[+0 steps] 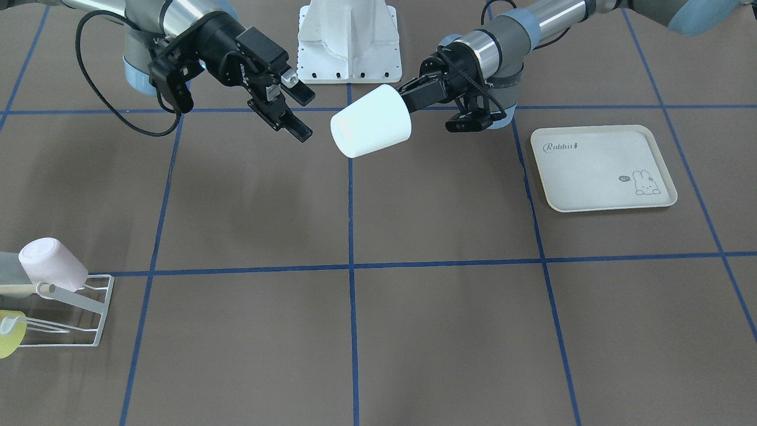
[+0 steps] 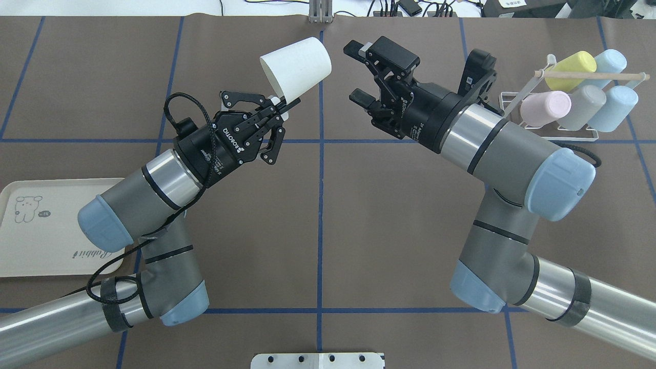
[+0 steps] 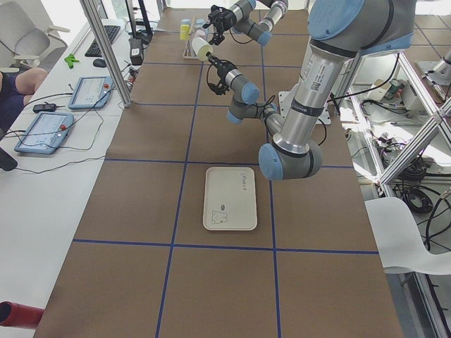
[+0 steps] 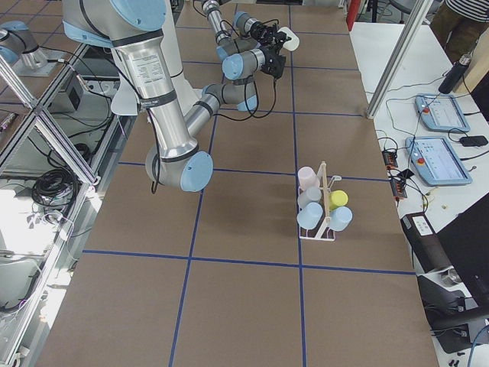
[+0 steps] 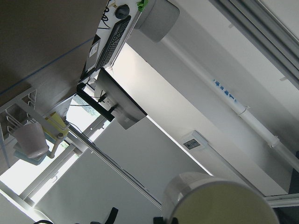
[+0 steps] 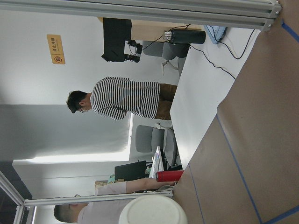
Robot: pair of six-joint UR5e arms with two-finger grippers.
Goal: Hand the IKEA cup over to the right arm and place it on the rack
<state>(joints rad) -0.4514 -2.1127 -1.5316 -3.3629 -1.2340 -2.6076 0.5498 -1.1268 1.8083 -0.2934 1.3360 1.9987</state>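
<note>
The IKEA cup [image 2: 300, 64] is held clear of the counter [image 2: 410, 230], in the air over the centre tape line and between the two arms. It is clamped at one end by the left gripper [image 2: 281, 104], whose fingers are closed on the cup wall at the rim. The right gripper [image 2: 354, 72] is spread wide and grasps nothing.

Governing relation: the cup is found just beside the right gripper, on that gripper's left, with a visible gap between the cup's free end and the spread fingers. No contact is observed in the overhead or the front-facing view. The long axis of the cup is tilted and runs from the left gripper outward toward the right arm's side, so that the free end is presented to the right gripper. Of the two arms, only the left is in touch with the cup, and the right is near. It is judged that the right fingers must be brought around the cup body before any release is made by the left.

Condition of the cup: plain white, matte, tapered, unmarked. The wider end appears to be the clamped one.

The rack [image 2: 569, 136], already loaded with several pastel cups under its dowel [image 2: 594, 75], is noted well apart on the robot's right.
</note>
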